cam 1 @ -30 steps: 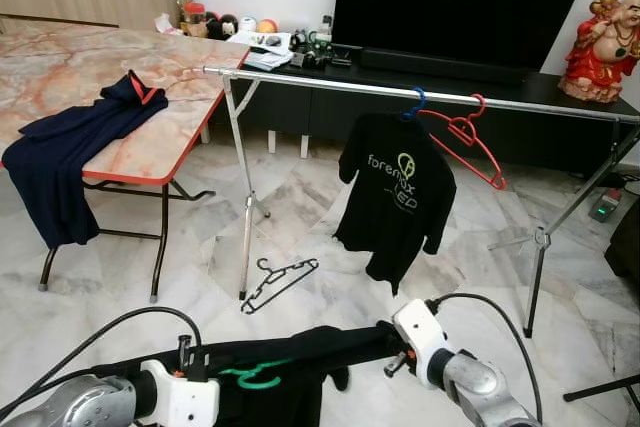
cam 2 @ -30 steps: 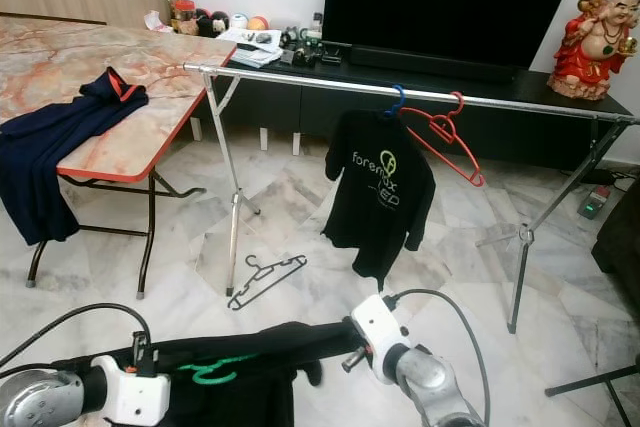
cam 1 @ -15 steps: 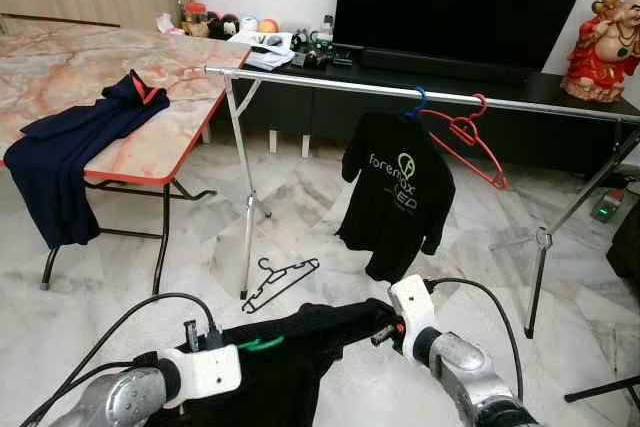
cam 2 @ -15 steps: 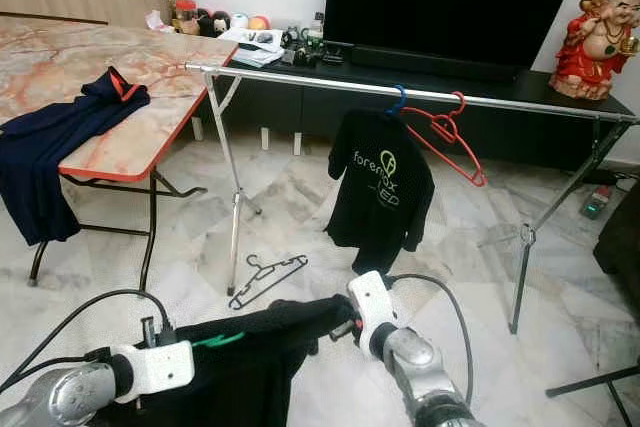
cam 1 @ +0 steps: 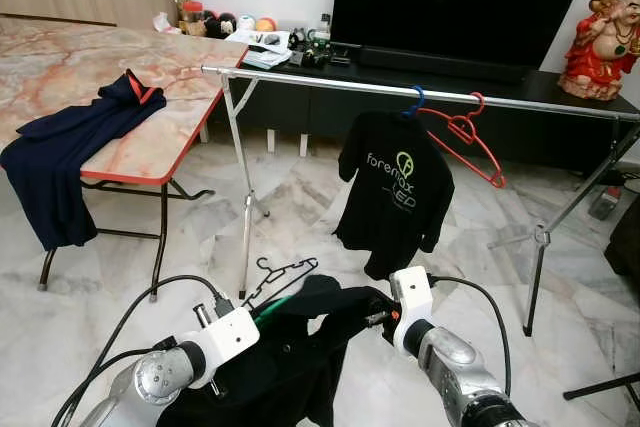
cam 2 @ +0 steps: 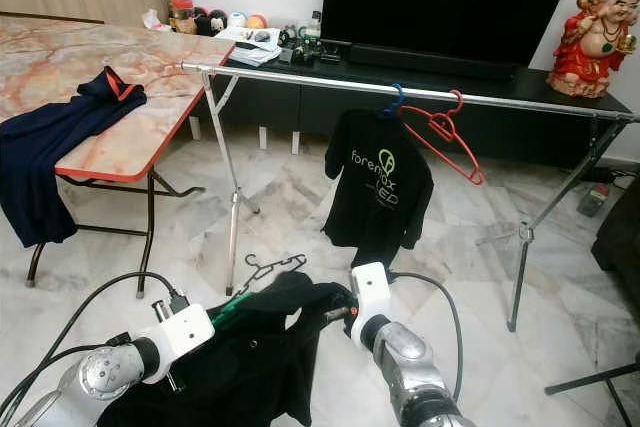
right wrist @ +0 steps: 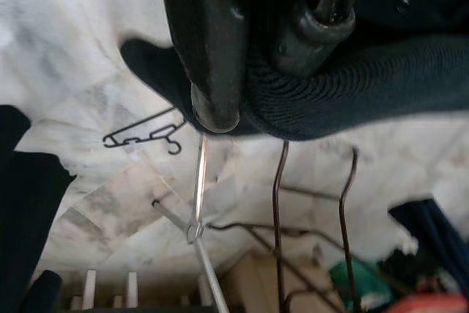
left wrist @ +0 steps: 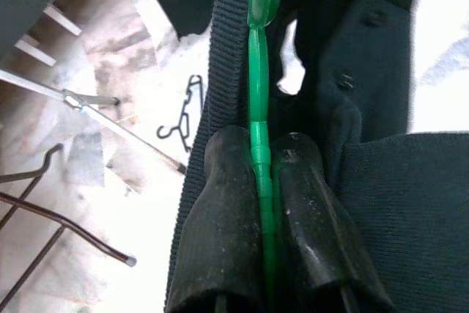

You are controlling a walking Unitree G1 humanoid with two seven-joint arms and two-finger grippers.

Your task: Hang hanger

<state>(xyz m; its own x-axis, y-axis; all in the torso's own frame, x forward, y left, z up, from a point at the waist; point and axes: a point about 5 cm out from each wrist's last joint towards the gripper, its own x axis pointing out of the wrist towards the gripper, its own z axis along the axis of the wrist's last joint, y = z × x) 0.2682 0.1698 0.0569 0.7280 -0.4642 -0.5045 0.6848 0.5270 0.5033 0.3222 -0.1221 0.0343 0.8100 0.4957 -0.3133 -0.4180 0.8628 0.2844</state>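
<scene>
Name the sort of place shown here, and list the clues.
Probably a home living room: a large television above a low cabinet, a red figurine, and a clothes rail with a hung shirt on marble floor.

Both arms hold a black shirt low in front of a clothes rail.

The shirt (cam 1: 290, 367), on a green hanger (cam 1: 272, 307), hangs between the left arm (cam 1: 190, 362) and right arm (cam 1: 430, 337). On the rail (cam 1: 330, 85) hang a black printed shirt (cam 1: 395, 197) and a red hanger (cam 1: 470, 142); a black hanger (cam 1: 285, 275) lies on the floor (cam 1: 120, 317).
</scene>
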